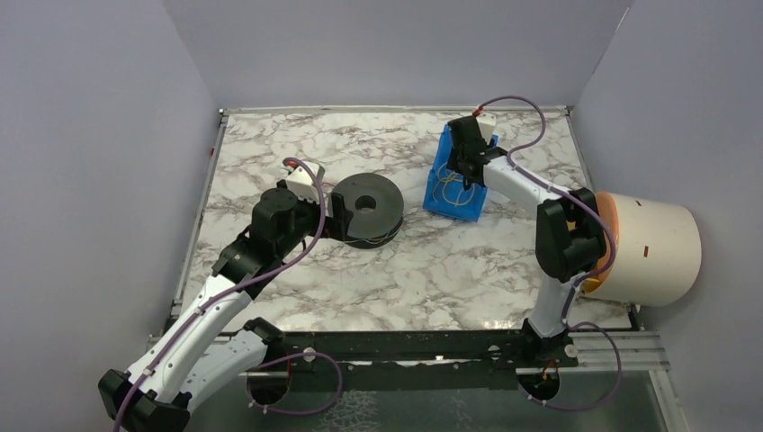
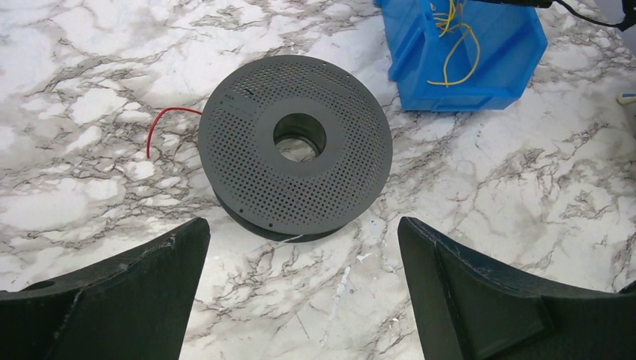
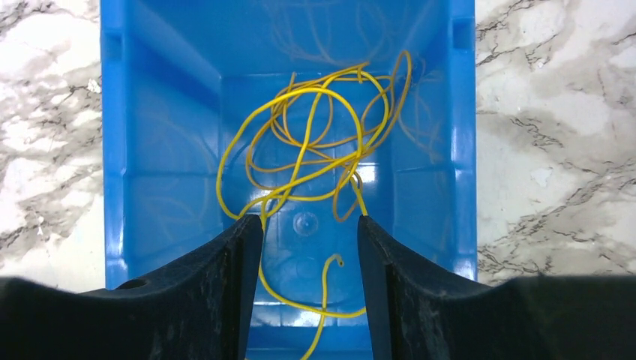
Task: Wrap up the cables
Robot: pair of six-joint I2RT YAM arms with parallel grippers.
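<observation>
A tangle of thin yellow and orange cables point(image 3: 315, 142) lies on the floor of a blue bin point(image 3: 161, 112). My right gripper point(image 3: 309, 221) hangs above the bin's floor, open, with two loose yellow strands crossing the gap between its fingers. From above, the right gripper point(image 1: 467, 175) is over the bin point(image 1: 441, 193). A black perforated spool point(image 2: 240, 150) lies flat on the marble. A thin red cable point(image 2: 161, 124) trails out from its left side. My left gripper point(image 2: 304, 225) is wide open just short of the spool, holding nothing. The top view puts the left gripper point(image 1: 346, 216) at the left edge of the spool point(image 1: 382, 211).
A large white and orange cylinder point(image 1: 643, 247) lies off the table's right edge beside the right arm. Grey walls close in the left, back and right. The blue bin point(image 2: 480, 67) shows its yellow cables point(image 2: 457, 45) beyond the spool. A black rail point(image 1: 405, 346) runs along the near edge.
</observation>
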